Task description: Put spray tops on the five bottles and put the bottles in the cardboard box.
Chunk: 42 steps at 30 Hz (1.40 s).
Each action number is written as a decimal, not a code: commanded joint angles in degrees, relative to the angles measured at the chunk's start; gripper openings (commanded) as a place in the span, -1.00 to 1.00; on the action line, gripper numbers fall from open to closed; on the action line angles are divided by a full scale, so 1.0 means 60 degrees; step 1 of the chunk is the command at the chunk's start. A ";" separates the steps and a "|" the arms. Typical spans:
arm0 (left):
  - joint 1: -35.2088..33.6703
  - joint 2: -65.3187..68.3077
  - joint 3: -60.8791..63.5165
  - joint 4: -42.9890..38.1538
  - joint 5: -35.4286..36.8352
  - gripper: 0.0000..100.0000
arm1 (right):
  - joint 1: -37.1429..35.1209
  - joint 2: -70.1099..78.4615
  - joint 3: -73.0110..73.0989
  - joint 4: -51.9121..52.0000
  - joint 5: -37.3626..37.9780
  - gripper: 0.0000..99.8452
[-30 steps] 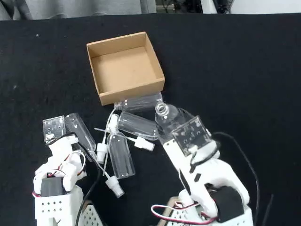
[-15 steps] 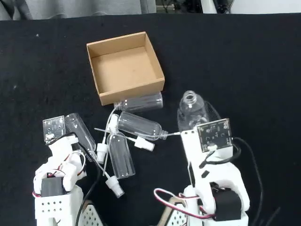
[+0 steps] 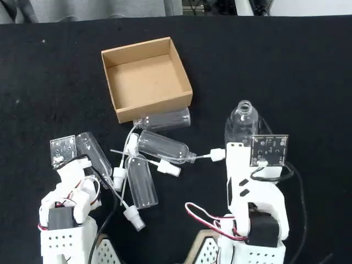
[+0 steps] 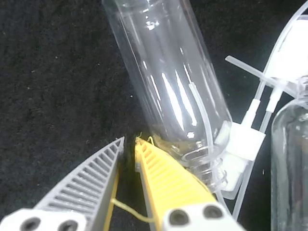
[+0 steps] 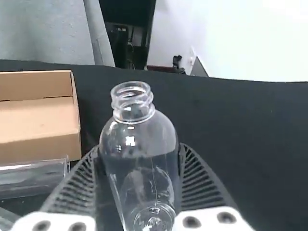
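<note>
Right fingers (image 5: 77, 185) swing the capless bottle (image 5: 137, 139) rightward, gripping it between them; slick plastic may slip. Left fingers (image 4: 161, 180) closed, empty.

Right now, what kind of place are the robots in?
Probably a robotics lab bench: a black table with a cardboard box, and the right gripper holding an uncapped bottle.

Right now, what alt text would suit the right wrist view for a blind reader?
A clear bottle with an open neck and no spray top is held in the right gripper. A cardboard box sits beyond it on the black table.
</note>
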 commanded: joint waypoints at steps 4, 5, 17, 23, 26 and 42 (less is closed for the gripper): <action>-0.0081 -0.0132 -0.1297 0.0073 -0.0088 -0.93 | 0.0205 -0.0520 0.0007 -0.0381 -0.0103 -0.98; -0.0081 -0.0132 -0.1355 0.0073 -0.0044 -0.94 | 0.0205 -0.0520 0.0007 -0.0381 -0.0103 -0.98; 0.0022 -0.0132 -0.3055 0.0059 -0.2901 -0.93 | 0.0249 -0.0520 0.0022 -0.0352 -0.0103 -0.98; 0.0037 -0.0044 -0.3656 0.0073 -0.4132 -0.83 | 0.0220 -0.0520 0.0154 -0.0381 -0.0103 -0.98; 0.0037 -0.0044 -0.3729 0.0132 -0.4132 -0.70 | 0.0205 -0.0520 0.0154 -0.0381 -0.0103 -0.98; 0.1429 0.1451 -0.4300 0.0147 -0.4117 -0.69 | 0.0205 -0.0520 0.0168 -0.0381 -0.0103 -0.98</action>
